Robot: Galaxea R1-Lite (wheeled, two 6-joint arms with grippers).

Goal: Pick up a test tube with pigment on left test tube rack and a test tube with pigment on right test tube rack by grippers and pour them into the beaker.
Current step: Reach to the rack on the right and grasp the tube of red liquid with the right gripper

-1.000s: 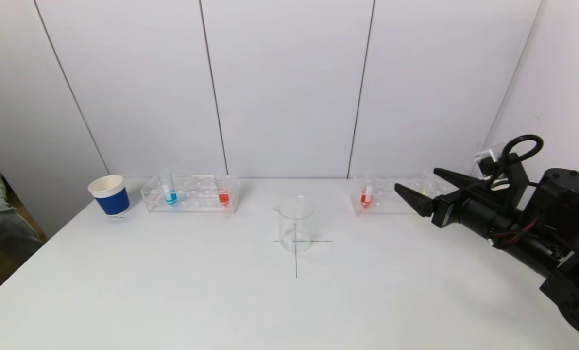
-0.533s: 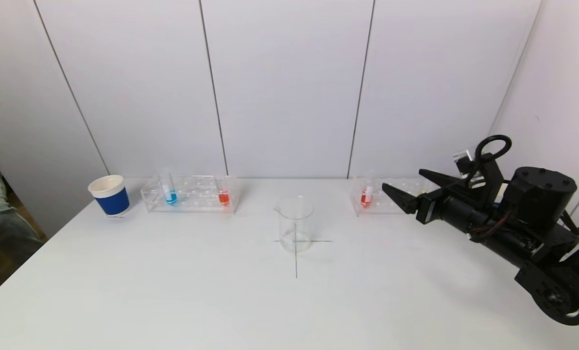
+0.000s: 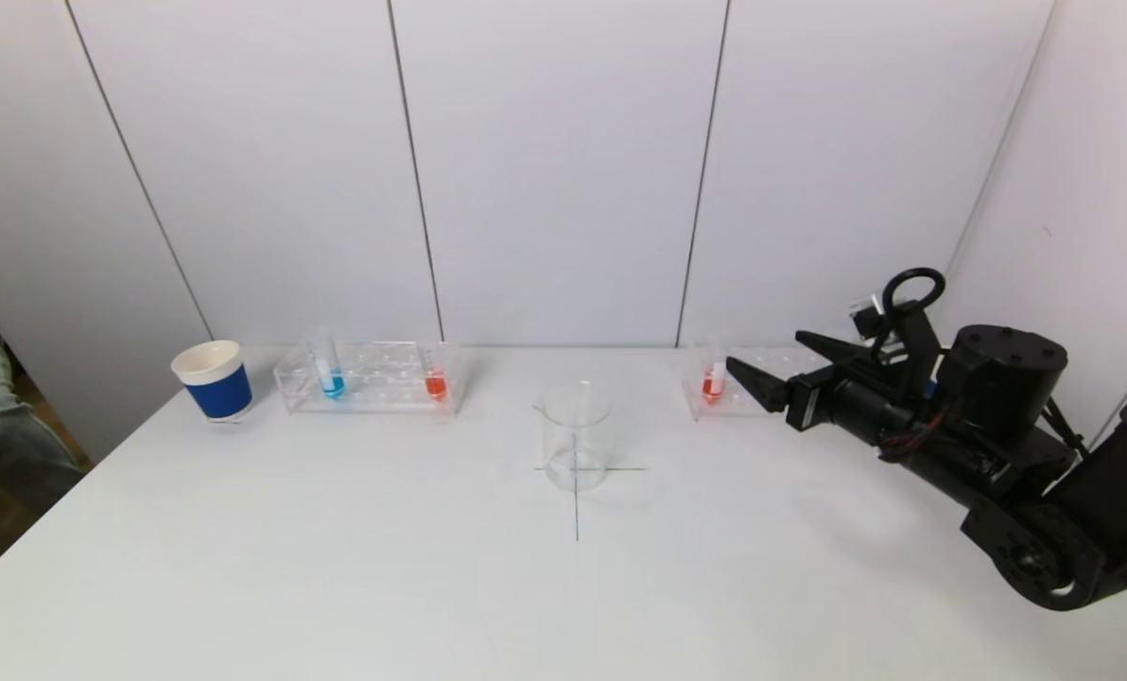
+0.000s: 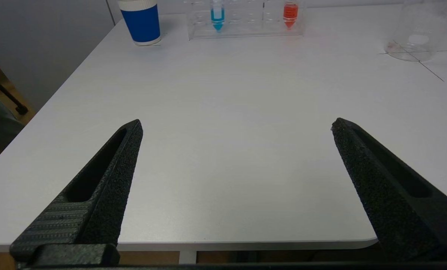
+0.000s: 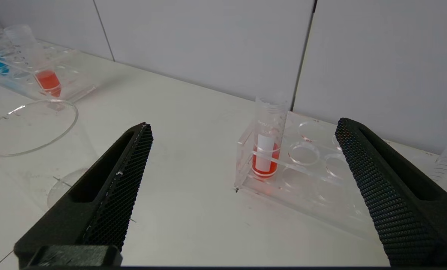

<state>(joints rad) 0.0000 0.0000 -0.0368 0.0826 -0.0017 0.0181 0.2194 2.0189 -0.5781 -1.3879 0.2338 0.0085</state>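
A clear beaker (image 3: 575,435) stands at the table's middle on a drawn cross. The left clear rack (image 3: 372,378) holds a blue-pigment tube (image 3: 330,371) and a red-pigment tube (image 3: 436,376). The right clear rack (image 3: 753,388) holds a red-pigment tube (image 3: 713,376), also seen in the right wrist view (image 5: 266,144). My right gripper (image 3: 767,364) is open and empty, hovering just right of that tube, in front of the rack. My left gripper (image 4: 236,125) is open and empty, raised well above the table near its near edge, out of the head view.
A blue paper cup (image 3: 213,380) with a white rim stands left of the left rack. The white wall runs close behind both racks. The right arm's bulk (image 3: 998,445) hangs over the table's right side.
My right gripper has moved left and slightly forward toward the right rack, nearing the red tube, fingers still open. Nothing else has moved.
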